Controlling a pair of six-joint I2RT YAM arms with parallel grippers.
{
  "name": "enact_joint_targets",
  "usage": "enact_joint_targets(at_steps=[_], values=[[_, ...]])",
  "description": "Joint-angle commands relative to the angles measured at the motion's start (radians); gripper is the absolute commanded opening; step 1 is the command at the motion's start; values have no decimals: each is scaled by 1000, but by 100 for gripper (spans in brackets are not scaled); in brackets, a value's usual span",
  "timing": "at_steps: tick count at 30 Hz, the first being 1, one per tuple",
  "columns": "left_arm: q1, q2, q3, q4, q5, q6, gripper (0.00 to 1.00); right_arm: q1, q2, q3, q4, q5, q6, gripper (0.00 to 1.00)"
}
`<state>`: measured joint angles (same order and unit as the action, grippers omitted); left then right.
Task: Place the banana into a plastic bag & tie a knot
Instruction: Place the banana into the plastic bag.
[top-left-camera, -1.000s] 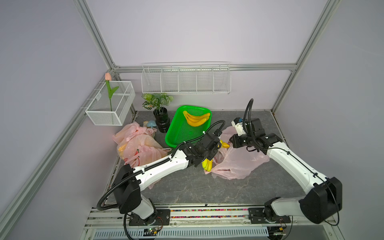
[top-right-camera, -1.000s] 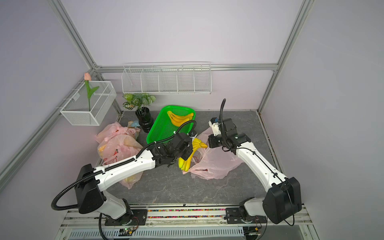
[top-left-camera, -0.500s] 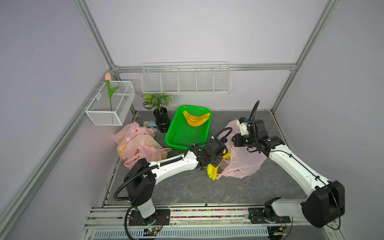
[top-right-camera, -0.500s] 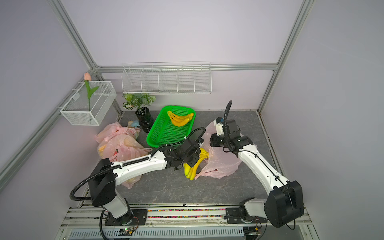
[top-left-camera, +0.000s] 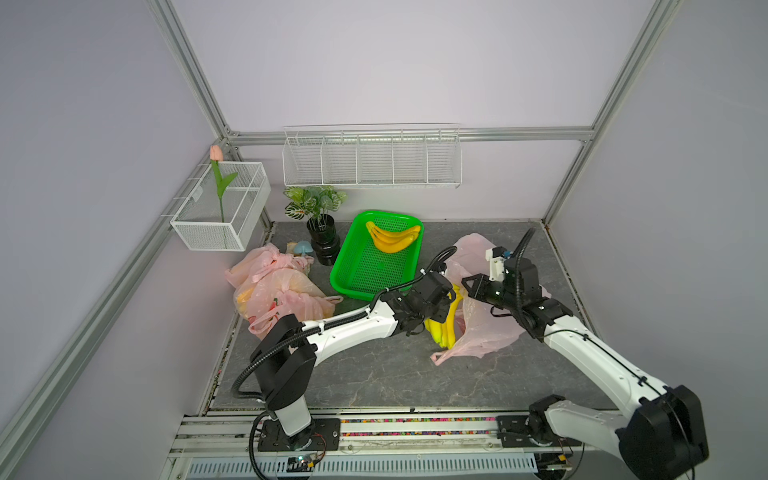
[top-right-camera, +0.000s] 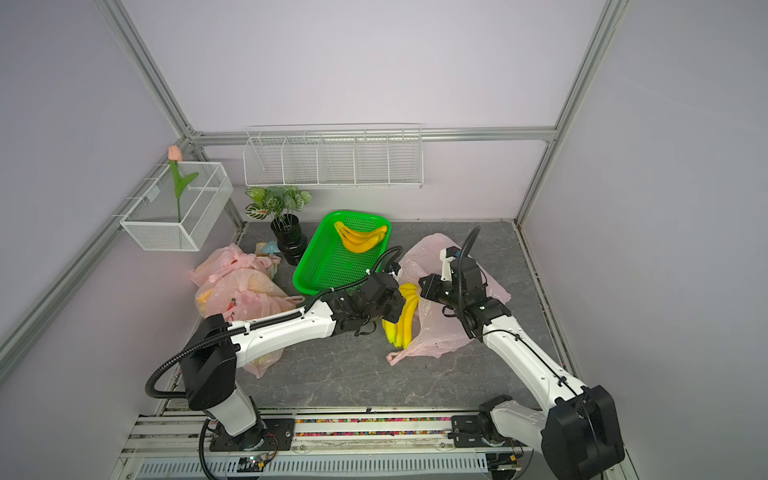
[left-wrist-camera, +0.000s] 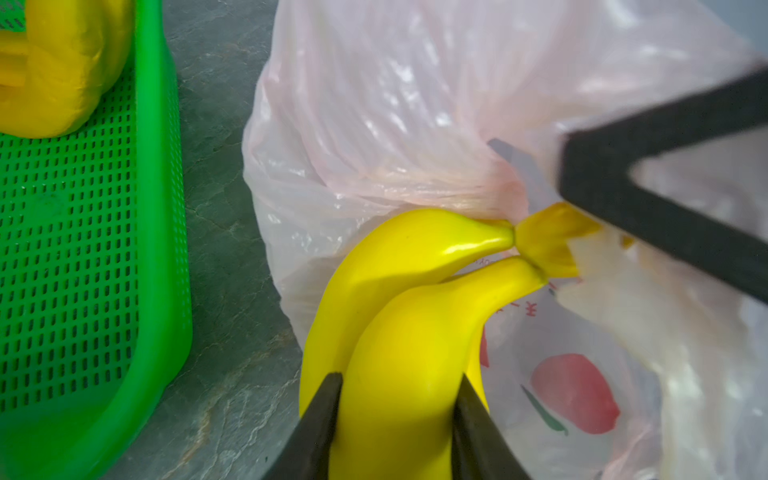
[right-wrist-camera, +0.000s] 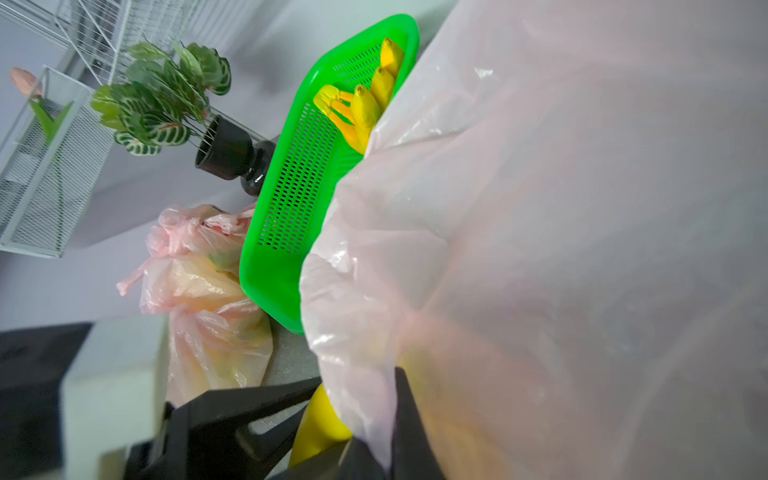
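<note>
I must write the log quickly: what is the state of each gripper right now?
Left gripper: closed, holding the banana bunch.
Right gripper: closed, holding the edge of the plastic bag.

No wording is coming through clearly enough to be read. In the left wrist view, the pink plastic bag (left-wrist-camera: 374, 104) is showing a few red printed characters (left-wrist-camera: 530, 309) on its wall, partly cut off by a fold and too small to make out, and a red and green printed picture (left-wrist-camera: 573, 395) is sitting near them
</note>
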<state>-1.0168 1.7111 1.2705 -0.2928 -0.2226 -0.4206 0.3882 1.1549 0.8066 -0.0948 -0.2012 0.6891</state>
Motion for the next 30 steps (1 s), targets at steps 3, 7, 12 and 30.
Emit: enact_joint_targets(at_steps=[3,7,12,30], values=[[36,37,66,43,40,-47,6,14,4,-28,52,-5,51,7],[-15,40,78,7,-18,9,5,19,1,-23,51,2,34,7],[-18,-8,-47,185,150,34,2,19,-17,-33,79,13,64,7],[-24,34,-41,331,287,85,4,24,-16,-62,104,19,78,7]])
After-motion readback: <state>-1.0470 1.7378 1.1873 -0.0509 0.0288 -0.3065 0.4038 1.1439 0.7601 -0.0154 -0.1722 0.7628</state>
